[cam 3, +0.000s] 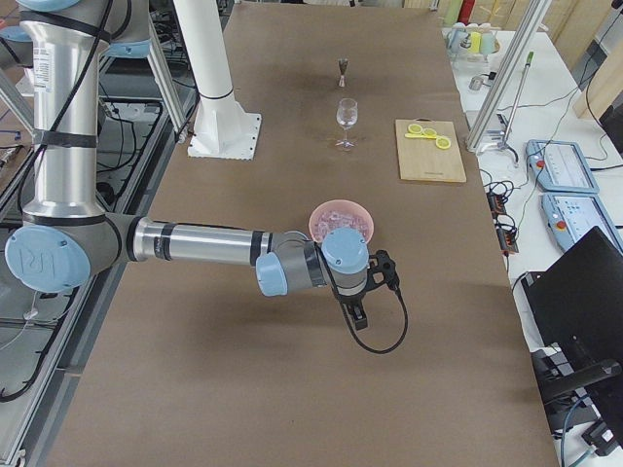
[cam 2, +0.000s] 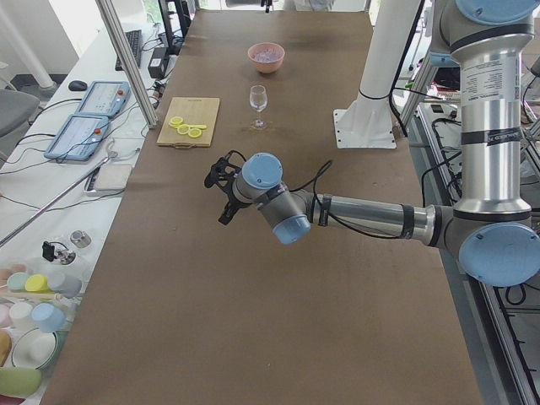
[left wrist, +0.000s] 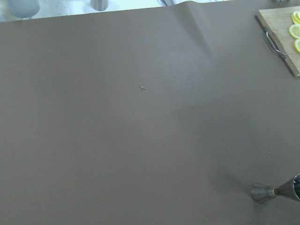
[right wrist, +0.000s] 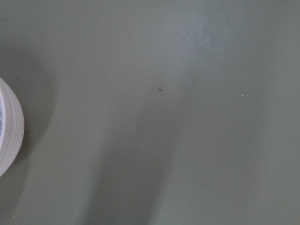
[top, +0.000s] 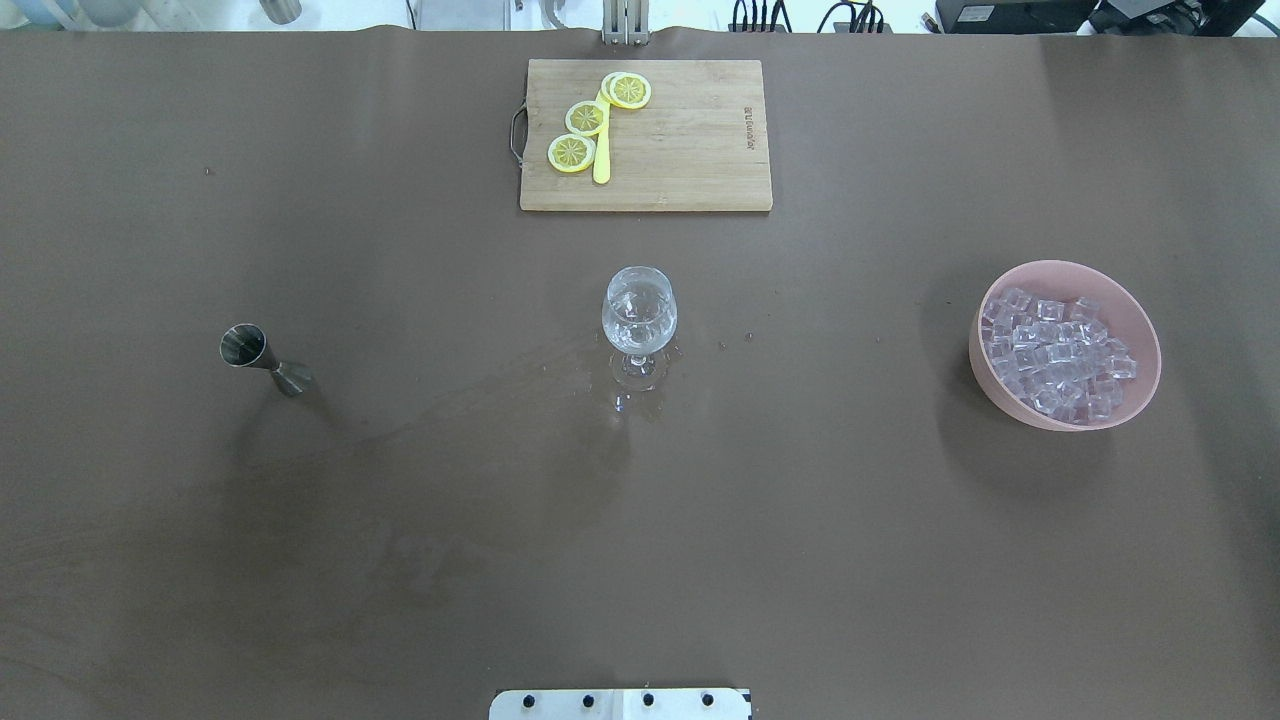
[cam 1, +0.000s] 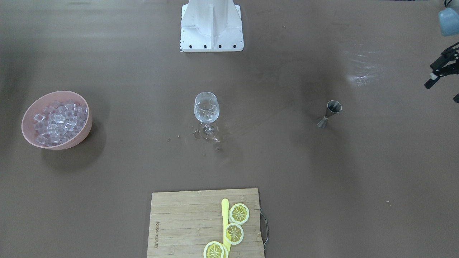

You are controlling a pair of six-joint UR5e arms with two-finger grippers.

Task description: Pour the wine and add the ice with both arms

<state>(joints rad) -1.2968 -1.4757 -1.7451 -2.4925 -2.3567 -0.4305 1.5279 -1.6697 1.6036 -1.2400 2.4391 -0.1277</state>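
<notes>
The cutting board point(cam 1: 179, 222) has an unreadable brand mark. The right arm's blue cap point(cam 3: 41, 259) shows "UR". For the left hand point(cam 1: 444, 84) and right hand point(cam 3: 378, 292), I cannot tell whether they are clenched or released.

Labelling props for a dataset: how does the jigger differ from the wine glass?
The jigger is grey metal; the glass is clear. The jigger is smaller than the glass. Droplets lie round the glass's foot, none round the jigger. Both stand upright, nothing gripping them.
</notes>
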